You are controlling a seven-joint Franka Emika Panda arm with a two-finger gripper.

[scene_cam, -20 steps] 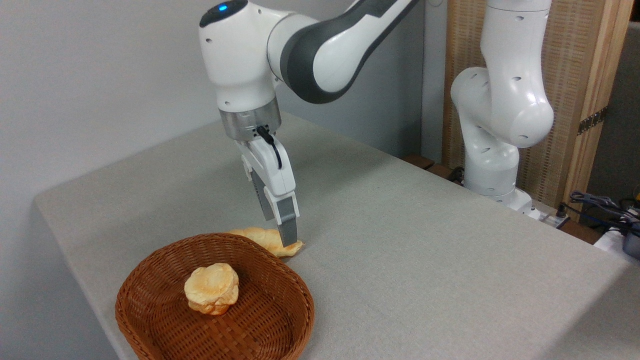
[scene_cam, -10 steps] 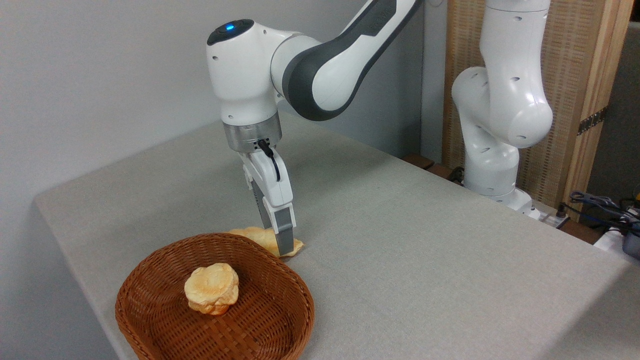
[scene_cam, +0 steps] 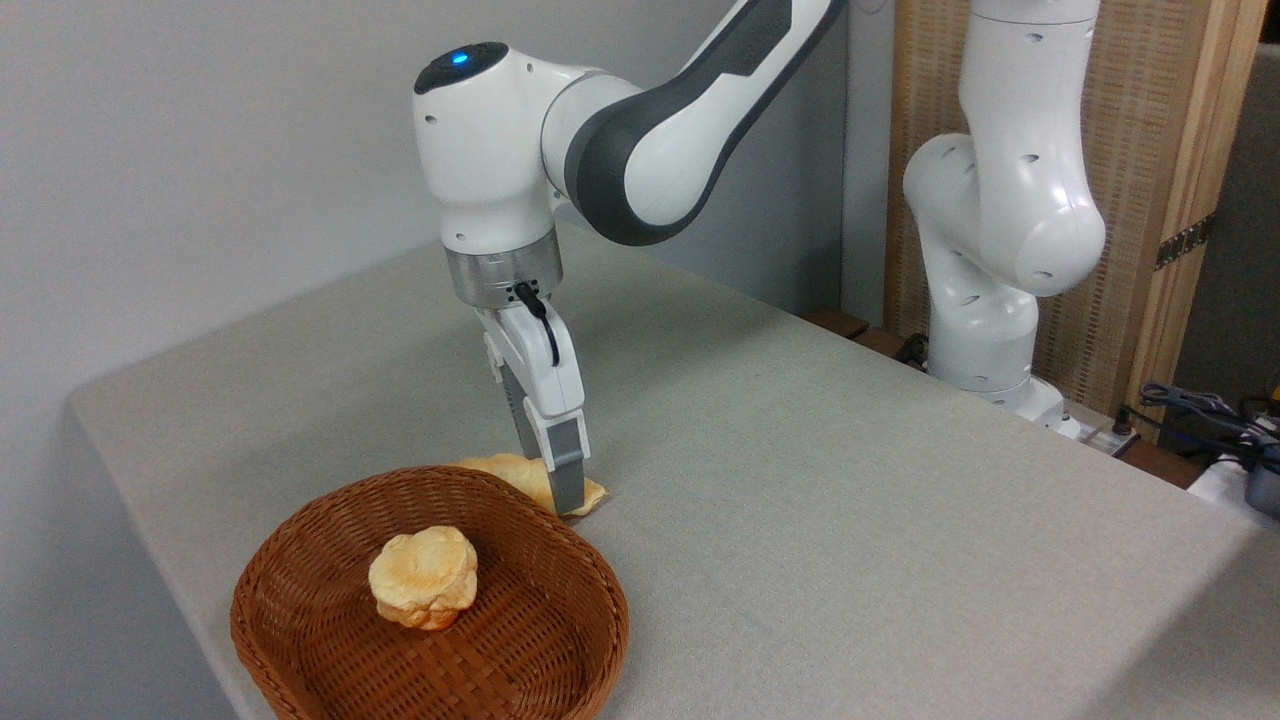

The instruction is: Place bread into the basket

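Observation:
The bread (scene_cam: 508, 468), a flat pale yellow pastry with golden edges, lies on the table just behind the far rim of the reddish-brown wicker basket (scene_cam: 604, 590). My gripper (scene_cam: 551, 487) points down at the bread's right half, its fingers apart and straddling it. The near finger's tip (scene_cam: 567, 495) reaches table level in front of the pastry; the far finger's tip is hidden behind it. The bread still rests on the table.
A small round puffy bun (scene_cam: 424, 577) sits inside the basket. The grey cloth-covered table (scene_cam: 850, 500) ends close to the basket at the left and front. A second white robot arm stands at the back right, with cables (scene_cam: 1210, 410) beyond it.
The gripper has come down a little and shifted slightly left, so its fingers now reach around the bread. Bread, basket and bun have not moved.

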